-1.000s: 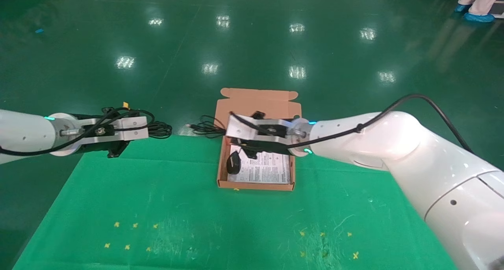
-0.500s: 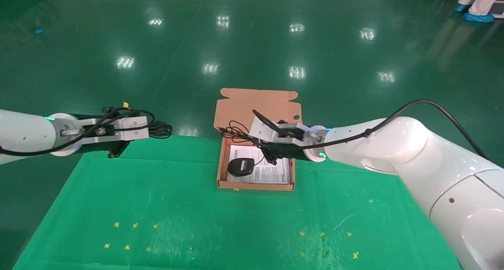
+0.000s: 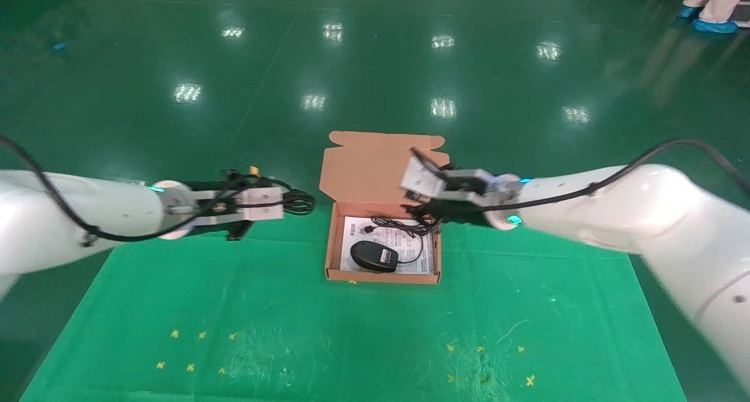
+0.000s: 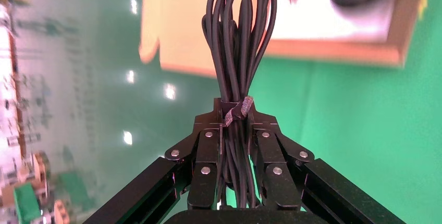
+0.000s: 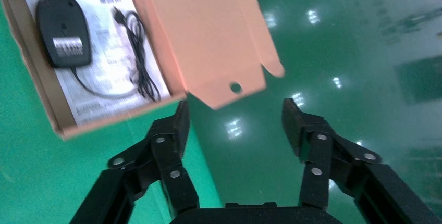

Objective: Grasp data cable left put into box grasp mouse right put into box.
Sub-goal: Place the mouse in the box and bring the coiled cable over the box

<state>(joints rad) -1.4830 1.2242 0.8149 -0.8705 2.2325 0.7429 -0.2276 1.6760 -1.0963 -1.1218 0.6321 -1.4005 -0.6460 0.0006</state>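
Note:
My left gripper [image 3: 287,205] is shut on the data cable [image 3: 300,201], a tied black bundle, and holds it above the table's far edge, left of the box; in the left wrist view the cable [image 4: 240,41] sticks out between the closed fingers [image 4: 206,156]. The salmon box [image 3: 381,277] stands open at the table's far edge with its lid flap [image 3: 366,167] raised. The black mouse [image 3: 374,255] lies inside on a printed sheet, its cord [image 3: 404,226] coiled beside it. My right gripper [image 3: 417,210] is open and empty over the box's far right corner. In the right wrist view [image 5: 235,114] it hangs beyond the lid [image 5: 208,31], with the mouse [image 5: 61,28] farther off.
The green cloth [image 3: 351,331] covers the table, with small yellow marks [image 3: 199,349] near the front. The shiny green floor [image 3: 375,68] lies beyond the far edge. A person's feet [image 3: 712,24] show at the far right.
The right gripper let the mouse down into the box, opened and drew back to the right. The left arm moved right toward the box, carrying the cable.

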